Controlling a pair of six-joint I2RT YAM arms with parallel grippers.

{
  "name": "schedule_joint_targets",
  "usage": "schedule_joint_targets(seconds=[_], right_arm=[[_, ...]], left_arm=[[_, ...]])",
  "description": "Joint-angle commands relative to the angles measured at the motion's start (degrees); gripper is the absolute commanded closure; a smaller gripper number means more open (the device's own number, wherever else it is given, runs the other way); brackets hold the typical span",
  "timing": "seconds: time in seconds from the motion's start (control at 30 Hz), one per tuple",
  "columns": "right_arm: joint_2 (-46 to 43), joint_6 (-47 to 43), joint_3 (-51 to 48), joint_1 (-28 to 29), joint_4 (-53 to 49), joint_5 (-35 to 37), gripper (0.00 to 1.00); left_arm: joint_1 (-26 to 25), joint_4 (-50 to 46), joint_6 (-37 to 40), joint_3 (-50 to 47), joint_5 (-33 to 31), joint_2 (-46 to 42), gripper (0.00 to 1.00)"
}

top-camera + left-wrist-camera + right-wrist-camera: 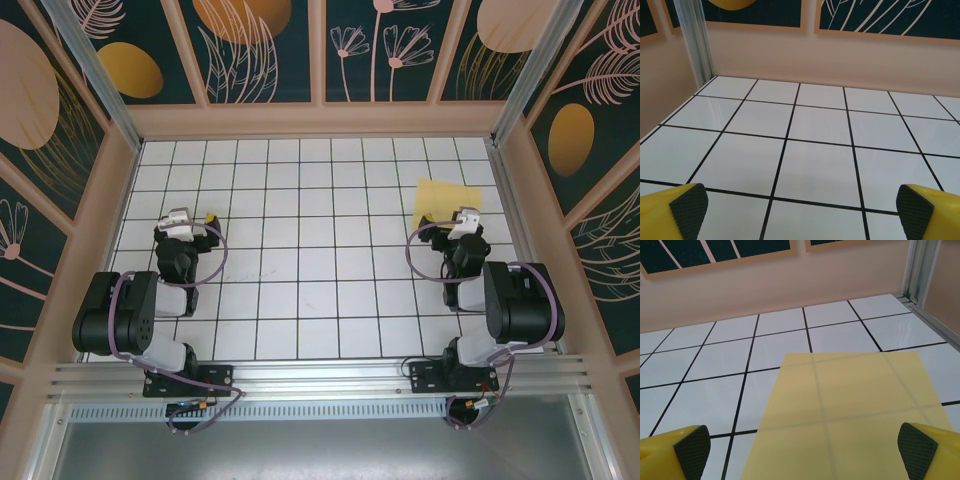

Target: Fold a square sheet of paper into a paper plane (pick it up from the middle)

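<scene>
As the sheet [840, 405] is judged limp (grid shows through), its middle should be pinched; right pincer [802, 452] and left pincer [800, 210] are seen apart.

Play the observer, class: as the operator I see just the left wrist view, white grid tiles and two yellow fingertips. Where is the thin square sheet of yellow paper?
Observer: The thin square sheet of yellow paper lies on the white grid-tiled table, far right side, just ahead of the right gripper.
Operator: Is it folded yet?
Observer: No fold is visible. In the right wrist view it lies flat, and the table's grid lines show through it.
Operator: Does the right gripper hold it?
Observer: No. Its jaws stand open, and its black-padded fingertips are wide apart, with the sheet's near part between them in that view.
</scene>
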Motion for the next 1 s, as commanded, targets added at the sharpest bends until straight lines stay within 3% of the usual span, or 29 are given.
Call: schedule_joint_targets(seconds=[0.0, 0.17, 0.33, 0.43, 0.6, 0.83, 0.97], right_arm=[[-2.58, 1.34, 2.58, -0.02, -4.24, 5.07, 0.01], [-9.41, 7.58, 12.96, -0.11, -26.97, 14.62, 0.01], [-9.44, 17.95, 25.57, -0.18, -49.14, 15.88, 0.01], [-5.90, 19.12, 34.24, -0.25, -60.92, 11.89, 0.01], [2.41, 25.76, 44.87, -1.15, -71.31, 6.30, 0.01], [15.44, 31.43, 53.56, -4.42, -75.55, -5.58, 0.03], [20.90, 32.92, 56.56, -4.83, -77.28, -6.42, 0.05]], left_arm=[[0.30, 1.66, 0.44, 0.29, 0.21, -1.53, 0.02], [0.32, -8.48, -1.73, 0.83, -2.82, -11.57, 0.02], [0.29, -27.17, -8.08, 7.21, -7.69, -20.89, 0.01], [0.30, -39.16, -13.35, 12.76, -8.76, -24.70, 0.01], [0.32, -52.90, -21.90, 21.28, -10.71, -26.42, 0.02], [0.29, -61.56, -22.62, 30.12, -1.86, -19.79, 0.02], [0.30, -61.88, -22.34, 33.25, 6.42, -13.57, 0.02]])
